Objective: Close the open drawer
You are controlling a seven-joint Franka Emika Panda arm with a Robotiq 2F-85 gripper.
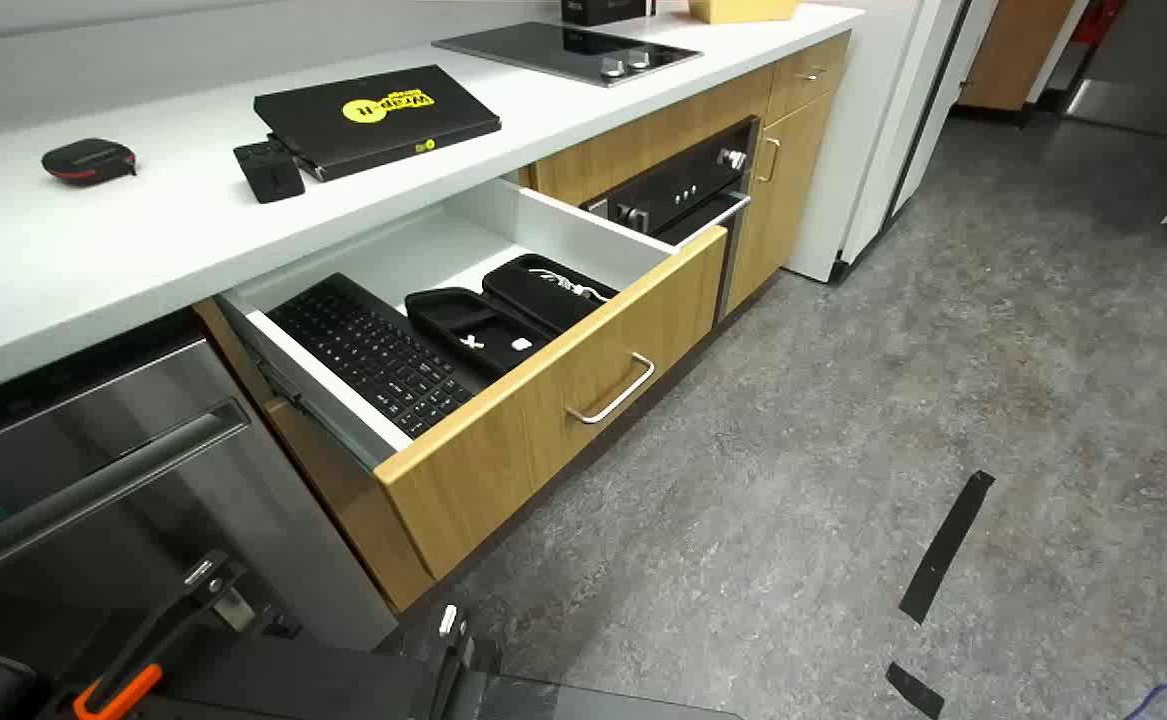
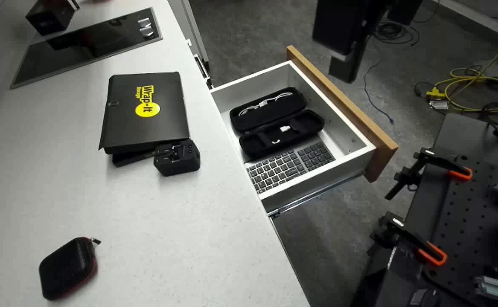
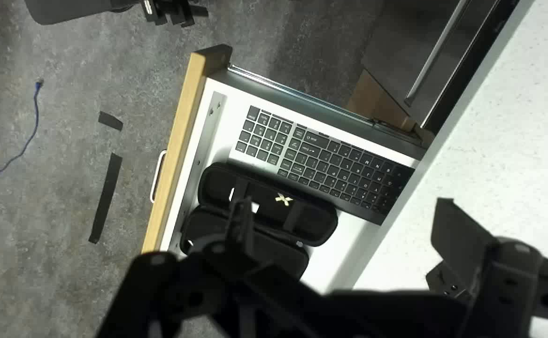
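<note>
Drawer (image 1: 533,430), one, wide: standing open, out from under the edge of the bench (image 2: 155,226), in both exterior views. Hours below run from its middle, as each view lies before me.

Front (image 2: 340,101), oak-coloured: two o'clock in an exterior view. Handle (image 1: 623,395), slim silver bar, fixed across it.

Contents: keyboard (image 2: 289,168), black-keyed, on the drawer floor; case (image 2: 276,128), black, spread in two halves just beside it, at about twelve o'clock from the keys; cable (image 2: 263,103), white, in the half farther from the keyboard.

Pincer (image 3: 344,213), one: fingers (image 3: 459,234) well apart in the wrist view, one showing across the case at about half past seven, the other across the bench at about half past three. Their height above either I cannot tell.

On the bench, in an exterior view: box (image 2: 146,128), black, yellow emblem, nine o'clock; block (image 2: 176,160), black, at the box's five o'clock corner, contact unclear to me; pouch (image 2: 67,268), black edged red, eight o'clock; hob (image 2: 86,49), glossy black, two silver knobs, near ten.

Below the bench, in an exterior view: oven (image 1: 683,180), black, between one and two; steel appliance (image 1: 213,500), between eight and nine.

Elsewhere: clamps (image 2: 438,161), two, black and orange, half past three and half past four in an exterior view; strips (image 3: 106,197), two, dark, on the floor in the wrist view, nine, and between nine and ten.
</note>
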